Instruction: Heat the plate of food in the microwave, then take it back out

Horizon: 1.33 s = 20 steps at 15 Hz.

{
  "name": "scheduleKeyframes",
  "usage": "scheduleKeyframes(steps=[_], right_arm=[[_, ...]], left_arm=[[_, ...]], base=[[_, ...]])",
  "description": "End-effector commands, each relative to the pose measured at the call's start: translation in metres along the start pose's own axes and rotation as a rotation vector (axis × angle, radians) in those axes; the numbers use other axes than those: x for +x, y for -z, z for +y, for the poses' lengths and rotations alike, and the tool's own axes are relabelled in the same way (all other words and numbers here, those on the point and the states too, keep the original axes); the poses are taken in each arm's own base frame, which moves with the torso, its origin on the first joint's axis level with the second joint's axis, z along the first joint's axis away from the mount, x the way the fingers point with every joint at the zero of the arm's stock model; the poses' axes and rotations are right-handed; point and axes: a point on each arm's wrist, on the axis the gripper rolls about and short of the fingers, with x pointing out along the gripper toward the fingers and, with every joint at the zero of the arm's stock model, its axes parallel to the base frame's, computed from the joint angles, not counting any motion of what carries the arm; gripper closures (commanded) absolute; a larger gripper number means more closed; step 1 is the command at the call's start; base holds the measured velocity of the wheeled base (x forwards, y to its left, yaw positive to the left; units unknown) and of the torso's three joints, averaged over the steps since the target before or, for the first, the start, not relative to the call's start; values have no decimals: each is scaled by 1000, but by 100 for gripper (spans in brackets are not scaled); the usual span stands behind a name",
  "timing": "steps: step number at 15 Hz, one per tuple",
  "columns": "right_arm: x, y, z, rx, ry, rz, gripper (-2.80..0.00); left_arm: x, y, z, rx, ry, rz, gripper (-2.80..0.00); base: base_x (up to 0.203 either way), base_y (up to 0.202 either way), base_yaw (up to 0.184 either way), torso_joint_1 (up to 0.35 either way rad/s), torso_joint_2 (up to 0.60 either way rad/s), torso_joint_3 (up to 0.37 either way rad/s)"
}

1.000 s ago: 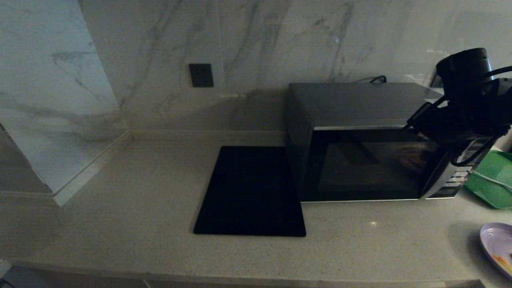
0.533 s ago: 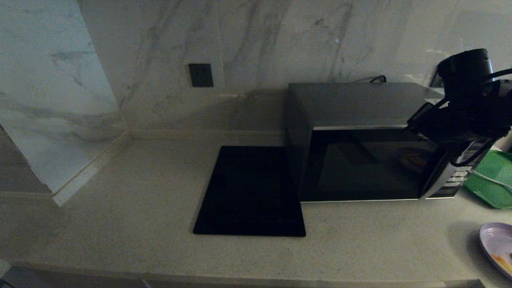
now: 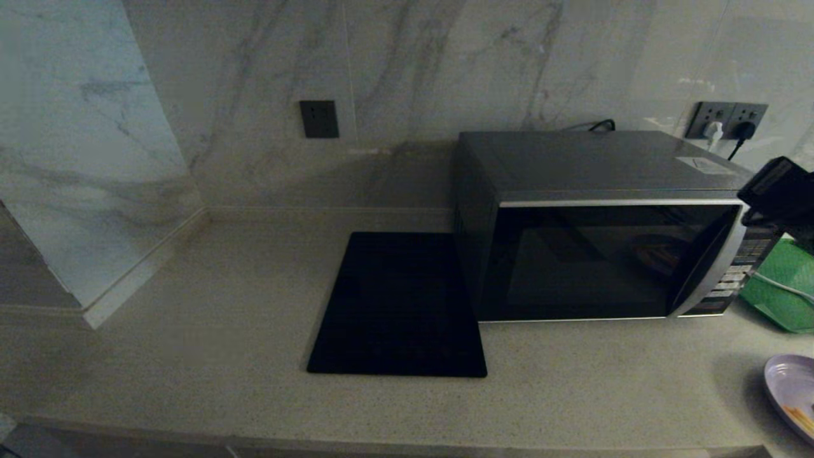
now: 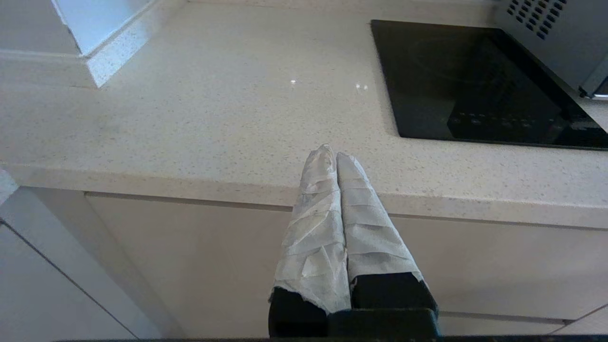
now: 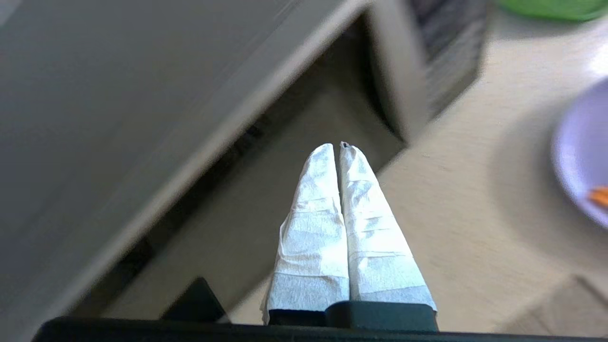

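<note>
The microwave (image 3: 591, 254) stands at the back right of the counter with its dark glass door closed. The plate of food (image 3: 792, 394), pale lilac with orange sticks, lies at the counter's near right edge, partly cut off. In the right wrist view the plate of food (image 5: 584, 152) lies off to one side of my right gripper (image 5: 338, 146). That gripper is shut and empty, hanging in front of the microwave (image 5: 118, 95) near its button panel. My right arm (image 3: 779, 194) shows at the right edge. My left gripper (image 4: 332, 153) is shut and empty, parked at the counter's front edge.
A flat black square slab (image 3: 397, 305) lies on the counter just left of the microwave. A green tray (image 3: 785, 286) sits to the microwave's right, behind the plate. Wall sockets with plugs (image 3: 725, 121) are above the microwave. The marble wall juts out at the left.
My right arm has pulled away from the microwave's upper right front, moving right and higher, so the wall sockets and button panel now show. The left arm has not moved.
</note>
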Motion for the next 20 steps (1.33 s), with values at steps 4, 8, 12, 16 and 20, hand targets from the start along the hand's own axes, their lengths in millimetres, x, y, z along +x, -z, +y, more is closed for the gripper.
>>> scheduleKeyframes(steps=[4, 8, 12, 16, 20], right_arm=[[-75, -1, -66, -2, 11, -76, 0], [-137, 27, -124, 25, -31, -141, 0], [-188, 54, -173, 10, -67, -187, 0], [-214, 72, -202, -21, -89, -219, 0], [-234, 82, -219, -136, -162, -294, 0]], left_arm=[[0, 0, 0, -1, 1, 1, 0], [0, 0, 0, -1, 0, 0, 0], [0, 0, 0, -1, -1, 0, 0], [0, 0, 0, -1, 1, 1, 0], [0, 0, 0, -1, 1, 0, 0]], base=[[0, 0, 0, 0, 0, 0], [0, 0, 0, 0, 0, 0], [0, 0, 0, 0, 0, 0], [0, 0, 0, 0, 0, 0], [0, 0, 0, 0, 0, 0]])
